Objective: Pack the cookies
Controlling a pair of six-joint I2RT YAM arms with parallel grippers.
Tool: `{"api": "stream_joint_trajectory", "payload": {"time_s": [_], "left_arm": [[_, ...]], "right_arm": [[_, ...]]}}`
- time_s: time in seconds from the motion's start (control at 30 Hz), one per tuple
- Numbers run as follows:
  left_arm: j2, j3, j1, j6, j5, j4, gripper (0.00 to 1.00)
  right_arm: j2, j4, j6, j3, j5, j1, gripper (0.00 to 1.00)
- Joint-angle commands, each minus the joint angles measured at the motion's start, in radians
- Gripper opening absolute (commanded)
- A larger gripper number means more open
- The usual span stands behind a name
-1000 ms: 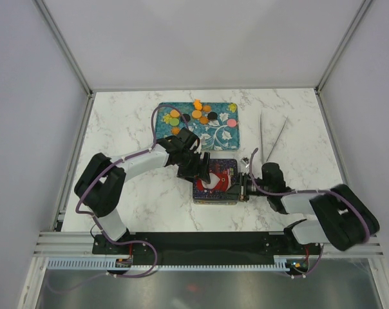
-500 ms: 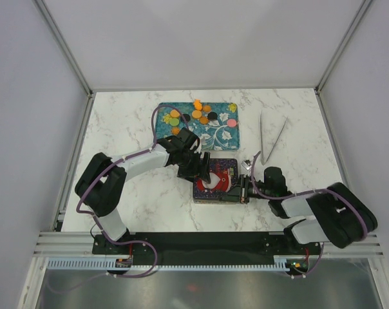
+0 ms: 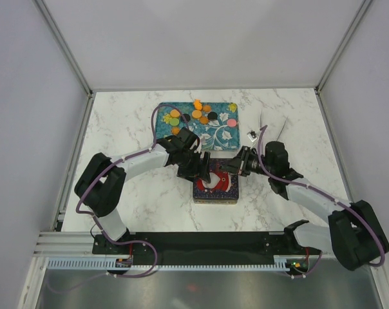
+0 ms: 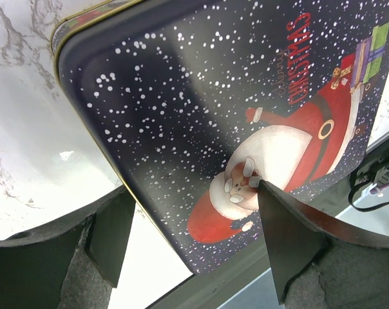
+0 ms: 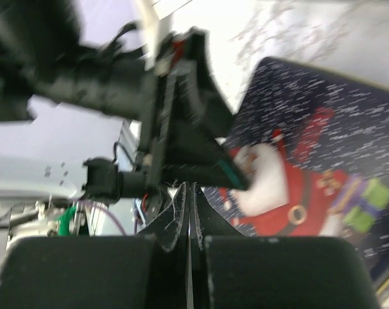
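Currently: marble table (image 3: 130, 129); teal tray (image 3: 228, 140) beyond both claws. Santa tin (image 4: 214, 96) directly under left claw (image 4: 193, 187), lid on; fingers apart, straddling lid edge. Right claw (image 5: 187, 199) pressed together, empty, tin just ahead. Cookies (image 3: 198, 114) on tray, well beyond claws. Step, likely: opening tin. Next: pinch lid rim, lift straight.

- The right gripper (image 3: 232, 166) has left the right edge of the tin (image 3: 215, 188) and moved farther back. It now sits at the tin's far right corner, near the left gripper (image 3: 203, 172).
- The right arm's elbow has swung out right, and the forearm lies longer across the table.
- The wrist now hides the near ends of the white tongs (image 3: 272, 131).
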Motion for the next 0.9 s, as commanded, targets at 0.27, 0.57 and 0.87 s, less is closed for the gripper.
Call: {"api": "stream_joint_trajectory", "payload": {"time_s": [0.27,0.57,0.87], "left_arm": [[-0.033,-0.005,0.006,0.041,-0.010,0.024,0.84],[-0.047,-0.015,0.006,0.036,-0.007,0.036,0.84],[-0.095,0.008,0.015,0.038,-0.013,0.032,0.85]], "right_arm": [[0.636,0.634,0.236,0.031,0.063,-0.071,0.00],[0.853,0.970,0.361,-0.026,0.005,-0.077,0.00],[0.640,0.713,0.275,0.031,-0.006,-0.090,0.00]]}}
